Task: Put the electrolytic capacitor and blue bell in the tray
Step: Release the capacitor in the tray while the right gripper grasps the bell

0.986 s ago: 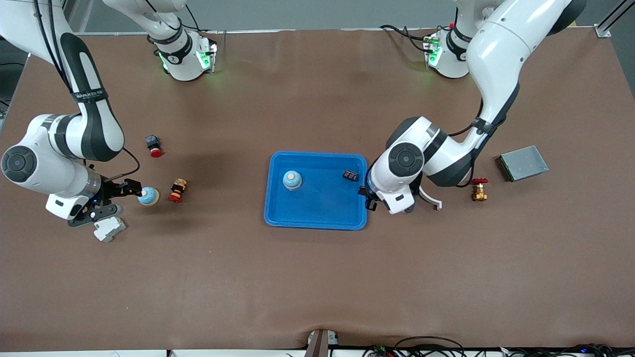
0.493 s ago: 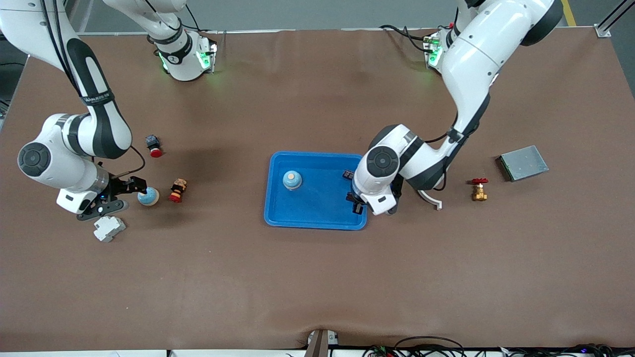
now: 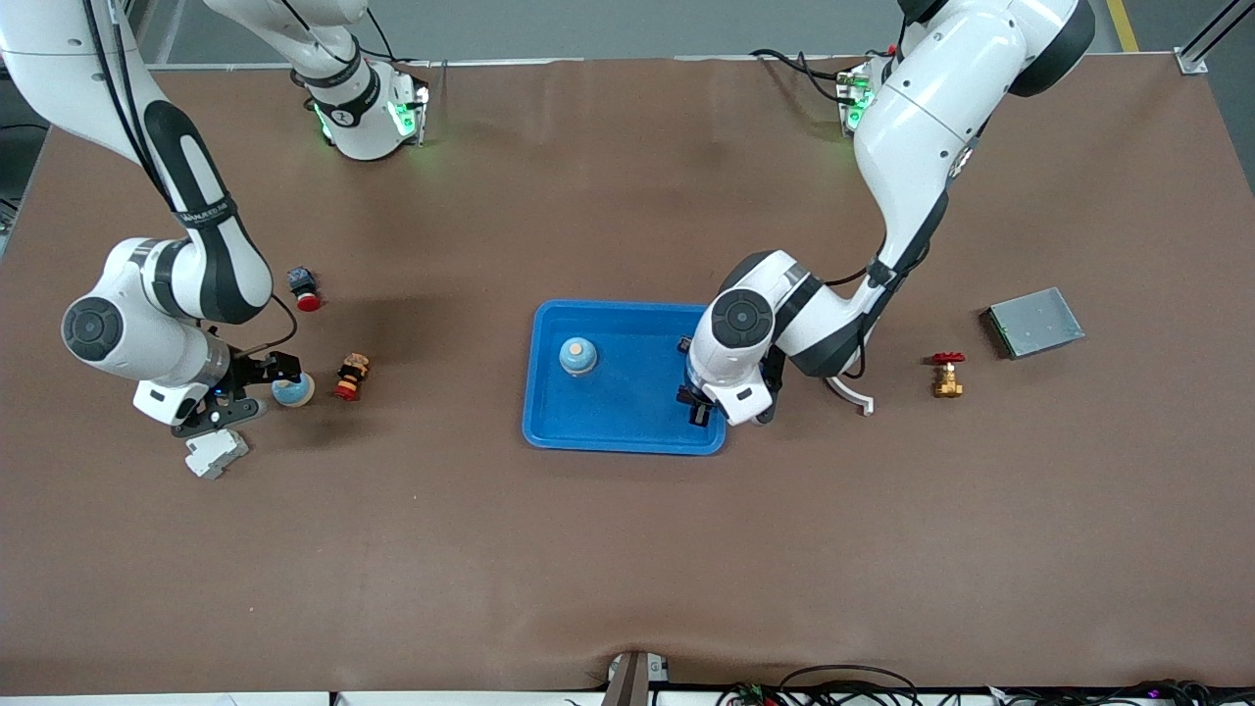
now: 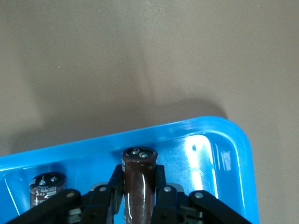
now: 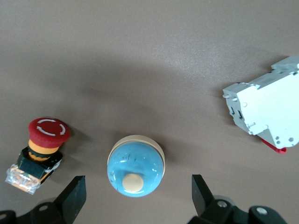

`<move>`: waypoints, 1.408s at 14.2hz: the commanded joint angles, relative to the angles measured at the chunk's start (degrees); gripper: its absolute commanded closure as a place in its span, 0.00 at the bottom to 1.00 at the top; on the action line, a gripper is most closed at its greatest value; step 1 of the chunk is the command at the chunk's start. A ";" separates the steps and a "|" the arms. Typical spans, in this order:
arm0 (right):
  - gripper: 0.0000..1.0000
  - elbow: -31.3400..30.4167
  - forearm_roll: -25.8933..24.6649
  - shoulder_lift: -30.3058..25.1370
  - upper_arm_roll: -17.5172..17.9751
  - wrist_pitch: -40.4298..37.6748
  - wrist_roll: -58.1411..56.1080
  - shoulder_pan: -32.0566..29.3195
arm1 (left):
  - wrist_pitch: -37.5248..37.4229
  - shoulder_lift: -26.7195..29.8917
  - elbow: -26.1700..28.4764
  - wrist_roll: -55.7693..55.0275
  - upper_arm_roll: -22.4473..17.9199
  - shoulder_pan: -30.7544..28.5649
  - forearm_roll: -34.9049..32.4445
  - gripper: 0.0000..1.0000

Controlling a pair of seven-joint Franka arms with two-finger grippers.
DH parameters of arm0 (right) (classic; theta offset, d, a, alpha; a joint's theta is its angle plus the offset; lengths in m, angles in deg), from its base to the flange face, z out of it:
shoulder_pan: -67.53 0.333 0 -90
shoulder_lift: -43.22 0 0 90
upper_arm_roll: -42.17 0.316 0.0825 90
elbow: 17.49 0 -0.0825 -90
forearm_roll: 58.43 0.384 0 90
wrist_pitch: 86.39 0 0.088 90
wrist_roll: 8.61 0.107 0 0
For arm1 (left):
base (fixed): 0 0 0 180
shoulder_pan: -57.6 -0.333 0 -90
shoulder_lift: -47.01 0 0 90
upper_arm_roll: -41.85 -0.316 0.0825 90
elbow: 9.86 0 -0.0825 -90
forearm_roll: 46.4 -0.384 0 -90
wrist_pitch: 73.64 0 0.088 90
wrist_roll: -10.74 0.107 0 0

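Fingers [image 4: 164, 196] of left gripper [image 4: 138, 198] clamped brown capacitor [image 4: 138, 179] mid-barrel over tray [image 4: 201, 135] | light, rigid, slick sleeve | right gripper [image 5: 138, 198] gaped wide around smooth, domed blue bell [image 5: 136, 166]; gripping its base looked safest

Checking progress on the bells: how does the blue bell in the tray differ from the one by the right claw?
The bell in the tray sits with a capacitor inside the tray; the bell on the table rests on bare table between the open right claw fingers, ungripped. Both are blue domes with tan buttons.

Glossy plastic tray [image 4: 233, 154], seemingly smooth.
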 commanded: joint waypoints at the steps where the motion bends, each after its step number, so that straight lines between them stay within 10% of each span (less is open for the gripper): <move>1: 0.00 -0.05 -0.81 1.10 1.19 1.40 -0.45 -1.45 | 0.50 -0.18 -1.08 -0.77 -0.37 0.43 -0.79 0.10; 8: 0.00 0.13 -0.90 3.03 1.19 1.49 -0.45 -1.71 | -2.21 5.08 -2.84 3.87 -0.28 -1.68 -2.02 0.00; 20: 0.00 0.74 -0.90 5.93 1.19 3.77 -0.45 -1.98 | -20.24 20.82 -3.54 49.12 0.25 -12.92 0.53 0.00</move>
